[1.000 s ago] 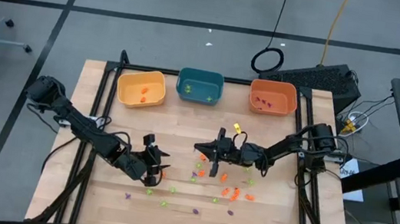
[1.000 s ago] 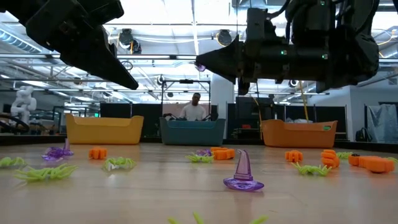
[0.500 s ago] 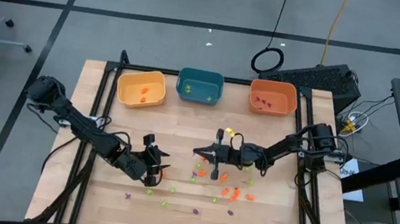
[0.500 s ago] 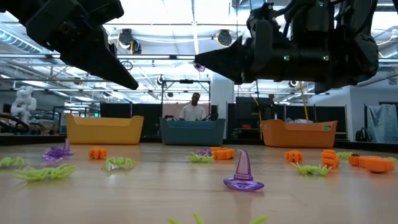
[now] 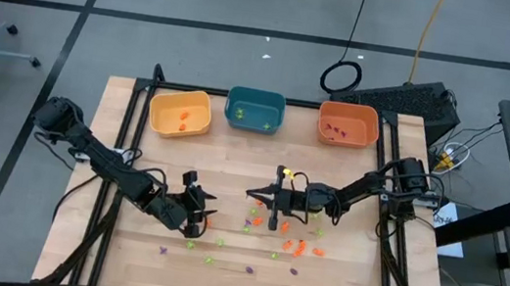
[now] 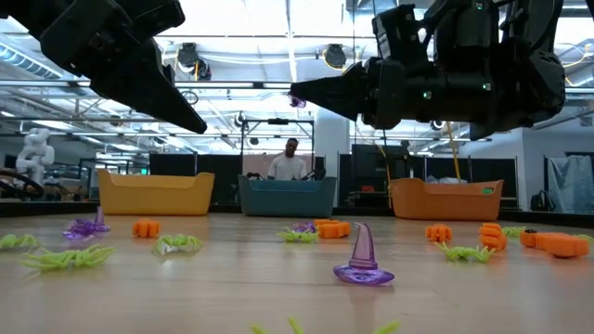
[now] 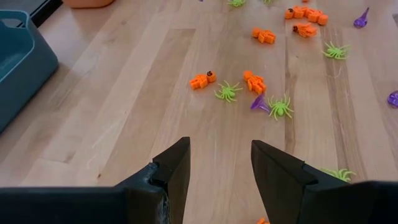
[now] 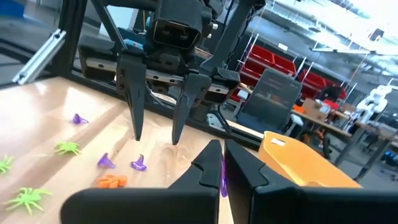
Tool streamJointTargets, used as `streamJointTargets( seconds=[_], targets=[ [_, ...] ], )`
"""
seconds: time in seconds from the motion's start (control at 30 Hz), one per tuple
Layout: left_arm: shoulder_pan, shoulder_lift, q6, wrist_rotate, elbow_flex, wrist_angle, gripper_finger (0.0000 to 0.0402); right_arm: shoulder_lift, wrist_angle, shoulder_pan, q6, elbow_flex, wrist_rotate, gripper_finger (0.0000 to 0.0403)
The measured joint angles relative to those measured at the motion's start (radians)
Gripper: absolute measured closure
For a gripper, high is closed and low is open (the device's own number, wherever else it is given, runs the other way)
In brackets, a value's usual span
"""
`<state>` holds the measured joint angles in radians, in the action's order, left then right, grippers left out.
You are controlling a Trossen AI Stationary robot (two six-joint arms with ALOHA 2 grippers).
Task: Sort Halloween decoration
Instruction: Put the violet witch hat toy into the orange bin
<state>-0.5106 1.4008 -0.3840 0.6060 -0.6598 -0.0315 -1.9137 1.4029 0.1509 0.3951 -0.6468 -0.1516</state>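
The right gripper (image 5: 252, 194), clamped on a tiny purple plastic trinket (image 8: 222, 176), has swung level above mid-table, apparently bin-bound. The left gripper (image 5: 210, 206) hangs still, fingers apart and empty, over scattered orange, green and purple trinkets (image 7: 256, 93).

Teal bin (image 7: 18, 59) — cut by frame edge | purple trinket (image 8: 222, 176) — mostly hidden between jaws

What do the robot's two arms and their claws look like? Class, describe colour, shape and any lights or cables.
Both arms are black, jointed segments running from the table's side edges. The left claw has two broad, flat, wedge-shaped black fingers with angular tips. The right claw has matching black fingers tapering to narrow points. A small yellow tag sits on the right arm's wrist, and green lights show on it in the low view. Cables run along each arm.
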Motion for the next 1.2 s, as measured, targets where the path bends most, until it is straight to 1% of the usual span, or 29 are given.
streamJointTargets(
  seconds=[0.2,0.57,1.0,1.2],
  targets=[
    [0.0,0.0,0.0,-0.001,0.0,0.0,0.0233,0.0,0.001,0.0,0.042,0.0,0.0,0.0403],
    [0.0,0.0,0.0,-0.005,0.0,0.0,0.0233,0.001,0.007,0.0,0.03,0.0,-0.001,0.0403],
    [0.0,0.0,0.0,-0.006,0.0,0.0,0.0233,0.001,0.014,0.0,-0.165,0.0,-0.003,0.0403],
    [0.0,0.0,0.0,-0.006,0.0,0.0,0.0233,0.001,0.014,0.0,-0.304,0.0,-0.003,0.0403]
  ],
)
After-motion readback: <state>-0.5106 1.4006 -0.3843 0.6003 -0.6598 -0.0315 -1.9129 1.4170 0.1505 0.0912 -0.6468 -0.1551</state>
